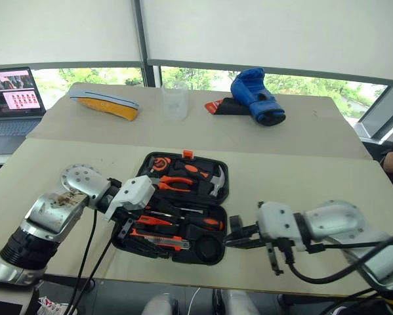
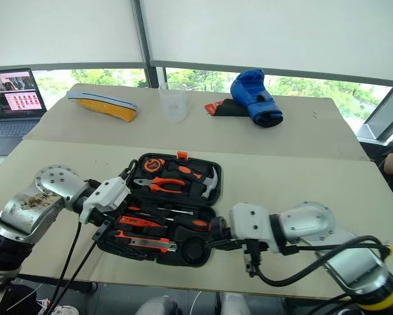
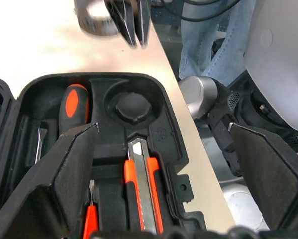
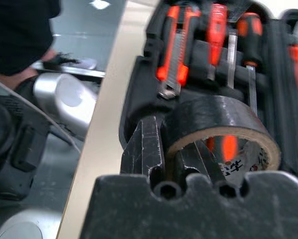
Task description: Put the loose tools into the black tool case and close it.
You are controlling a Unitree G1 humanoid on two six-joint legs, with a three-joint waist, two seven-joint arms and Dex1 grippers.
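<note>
Black fingers of the right gripper (image 4: pixel 173 159) are pinched on the wall of the tape roll (image 4: pixel 218 127), one finger outside it and one inside its core. Roll and gripper sit just off the near right corner of the black tool case (image 1: pixel 217 191), at the table's (image 1: pixel 301 177) front edge. Left gripper (image 3: pixel 163 164) hovers over the case's near left part with its jaws spread wide and nothing between them.

Case lies open on the near table. In its near half sit the utility knife (image 3: pixel 141 189), a black-and-orange screwdriver (image 3: pixel 74 107) and an empty round recess (image 3: pixel 132 106). In its far half: pliers (image 1: pixel 176 184) and hammer (image 1: pixel 217 182).

Well beyond the case, on the far table: blue boxing glove (image 1: pixel 256 97), clear cup (image 1: pixel 175 100), laptop (image 1: pixel 12 98) to the far left.
</note>
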